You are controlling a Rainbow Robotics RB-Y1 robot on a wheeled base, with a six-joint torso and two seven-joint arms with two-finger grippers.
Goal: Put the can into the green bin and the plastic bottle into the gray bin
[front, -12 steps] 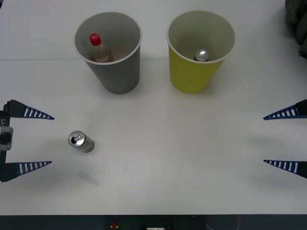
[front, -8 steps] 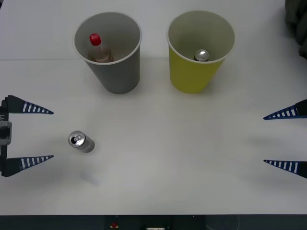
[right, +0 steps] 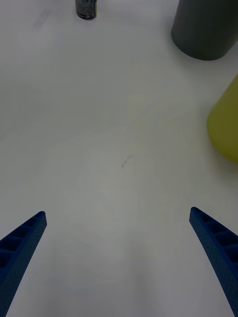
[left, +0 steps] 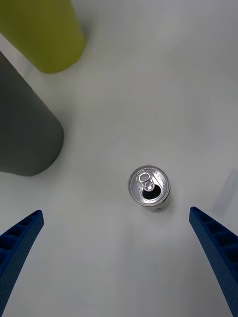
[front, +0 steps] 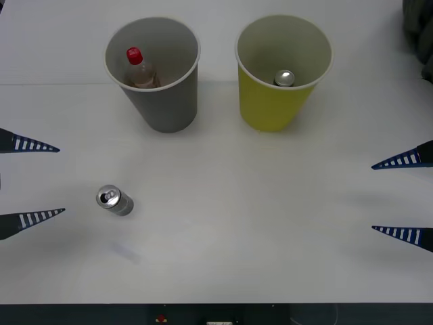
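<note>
- Left gripper (front: pixel 30 180) drawn back toward the left edge of the front view compared with a moment before; blue ribbed fingers still spread wide, holding nothing.
- Small silver-grey metal can (front: pixel 115 200) unmoved meanwhile, upright on the white table (front: pixel 237 223), lower left of the front view, just beside the left gripper's fingertips but apart from them.
- In the left wrist view, same can (left: pixel 149 188) seen from above between the two open fingers, pull-tab top with the mouth already open, dark printed sides, no dents visible.
- Probably a retreat or a re-aim, not a grasp: this can not yet taken.
- Large yellow-green tapered cup-shaped bin (front: pixel 281 108) in the upper right of centre, already holding a second silver can (front: pixel 284 78) at its bottom.
- Large gray tapered cup-shaped bin (front: pixel 166 101) to its left, upper left of centre, holding the small clear plastic bottle with a red screw cap (front: pixel 139 68), leaning against the inner wall.
- Both placements therefore look done; the table can seems to be an extra one, near the gray bin rather than the green.
- Right gripper (front: pixel 402 198) parked at the right edge, fingers wide apart, empty, well apart from everything.
</note>
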